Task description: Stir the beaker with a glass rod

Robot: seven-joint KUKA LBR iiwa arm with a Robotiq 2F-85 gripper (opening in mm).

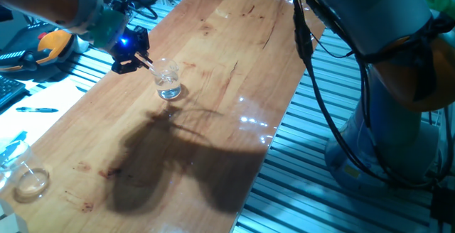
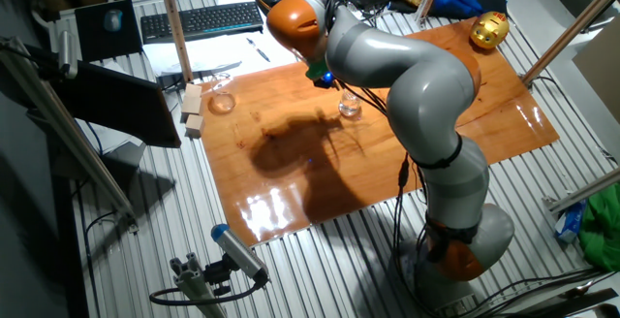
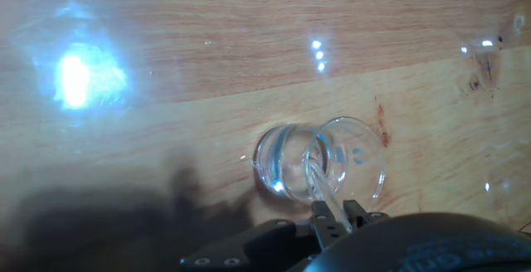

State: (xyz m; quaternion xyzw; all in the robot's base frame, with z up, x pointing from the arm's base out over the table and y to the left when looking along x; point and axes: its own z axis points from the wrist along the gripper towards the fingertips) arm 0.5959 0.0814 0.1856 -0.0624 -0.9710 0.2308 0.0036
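Observation:
The beaker (image 1: pixel 168 80) is a small clear glass with a little liquid, standing upright on the wooden table (image 1: pixel 234 62); it also shows as the beaker (image 2: pixel 349 107) and, from above, the beaker (image 3: pixel 319 162). My gripper (image 1: pixel 136 59) sits just left of and above its rim, shut on the glass rod (image 1: pixel 148 64). In the hand view the glass rod (image 3: pixel 319 181) runs from my gripper (image 3: pixel 336 218) down into the beaker's mouth. Its lower tip blurs into the glass and liquid.
An empty clear glass beaker (image 1: pixel 32 182) lies near the table's front left corner, the empty beaker next to wooden blocks (image 2: pixel 193 110). A gold figure (image 2: pixel 489 30) stands at the far end. A keyboard (image 2: pixel 201 19) lies beyond the table. The arm's shadow (image 1: pixel 185 155) covers the middle boards.

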